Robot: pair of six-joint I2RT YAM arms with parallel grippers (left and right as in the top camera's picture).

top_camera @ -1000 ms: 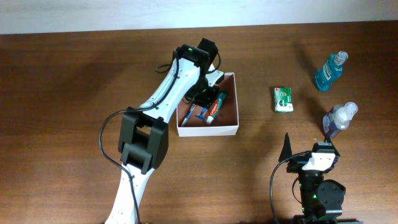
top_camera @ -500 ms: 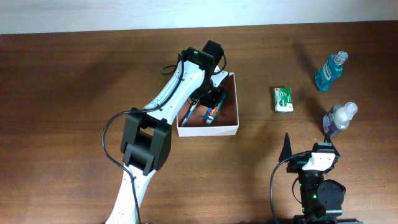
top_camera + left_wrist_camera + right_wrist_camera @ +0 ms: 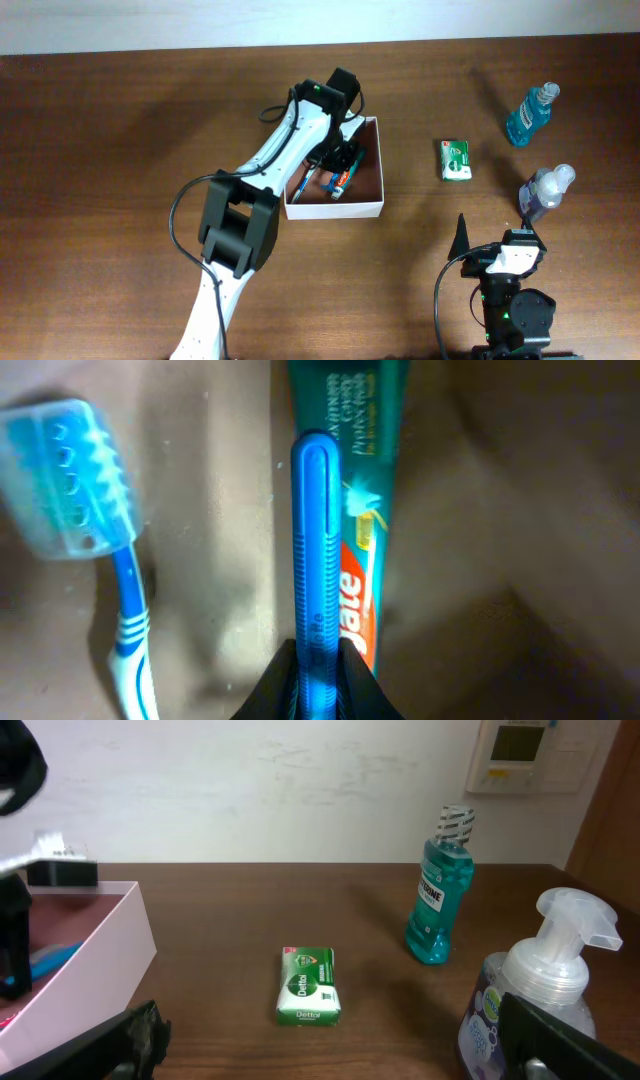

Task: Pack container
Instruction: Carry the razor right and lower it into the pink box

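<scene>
The container (image 3: 336,209), a square white-walled box with a reddish-brown inside, stands mid-table. My left gripper (image 3: 340,162) is down inside it, shut on a blue ribbed handle (image 3: 315,540) that lies along a green and red toothpaste tube (image 3: 366,420). A toothbrush with a clear blue cap (image 3: 70,480) lies beside it on the box floor (image 3: 215,510). My left gripper (image 3: 315,685) pinches the handle's near end. My right gripper (image 3: 497,240) is open and empty at the table's front right; it also shows in the right wrist view (image 3: 340,1055).
A green soap packet (image 3: 456,159) lies right of the box, also in the right wrist view (image 3: 308,986). A teal mouthwash bottle (image 3: 529,113) stands at the far right. A purple pump bottle (image 3: 545,192) stands close to my right gripper. The box wall (image 3: 100,950) shows at the left.
My left gripper has shifted a little to the right inside the box, over the toothpaste tube, still holding the blue handle. The right arm has not moved.
</scene>
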